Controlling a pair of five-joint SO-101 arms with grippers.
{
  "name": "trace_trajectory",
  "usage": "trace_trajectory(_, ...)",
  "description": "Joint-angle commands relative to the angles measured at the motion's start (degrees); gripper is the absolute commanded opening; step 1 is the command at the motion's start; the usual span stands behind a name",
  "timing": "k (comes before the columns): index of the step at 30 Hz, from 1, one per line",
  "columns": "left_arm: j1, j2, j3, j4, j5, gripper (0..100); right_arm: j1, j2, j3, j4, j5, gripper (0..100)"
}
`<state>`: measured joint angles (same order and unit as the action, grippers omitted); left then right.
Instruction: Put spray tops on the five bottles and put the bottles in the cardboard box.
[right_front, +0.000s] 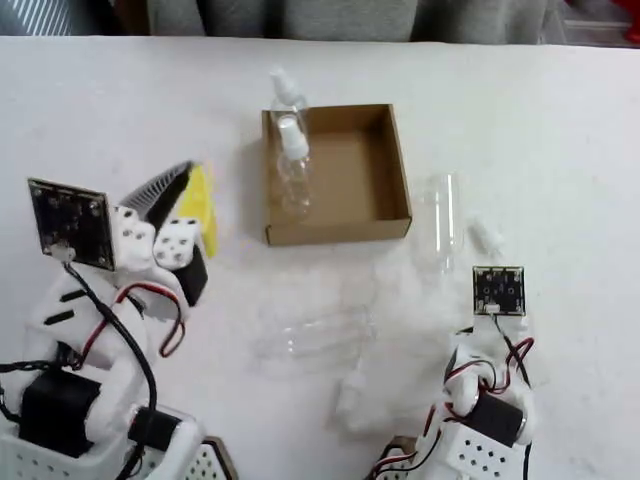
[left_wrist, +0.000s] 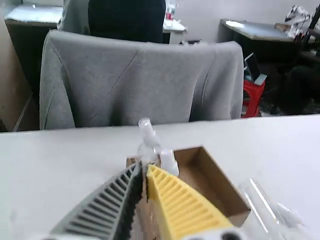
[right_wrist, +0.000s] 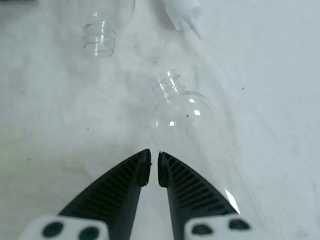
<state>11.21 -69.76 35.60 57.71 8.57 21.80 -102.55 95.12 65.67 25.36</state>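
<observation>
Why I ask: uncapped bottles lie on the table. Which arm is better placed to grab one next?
Right, probably. An uncapped bottle lies just ahead of the right gripper, a loose spray top beyond it. The left gripper is by the cardboard box, facing topped bottles. Right's fingers must open first.

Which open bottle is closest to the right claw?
The clear bottle lying just ahead of the right gripper, its neck pointing away from it. The other open bottle lies farther off.
</observation>
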Motion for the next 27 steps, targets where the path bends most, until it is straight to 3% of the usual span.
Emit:
trace_trajectory(1,3.65,9.19,-3.87,7.3,0.26,3,0.22,-0.48,-0.09,0.57,0.62,1.8)
trace_trajectory(9,12.09,22.37,-4.75,13.1,-0.09,3,0.4,-0.48,-0.09,0.57,0.62,1.8)
trace_trajectory(14,20.79,22.64,-0.09,13.63,-13.45,4,0.4,-0.48,-0.09,0.57,0.62,1.8)
trace_trajectory(17,23.25,22.64,3.43,13.27,-16.79,4,0.31,-0.48,-0.09,0.57,0.62,1.8)
trace_trajectory(23,24.22,22.2,11.34,11.6,-22.51,4,0.31,-0.48,-0.09,0.57,0.62,1.8)
trace_trajectory(27,18.15,22.2,14.42,11.96,-23.47,3,0.4,-0.48,-0.09,0.57,0.7,1.8)
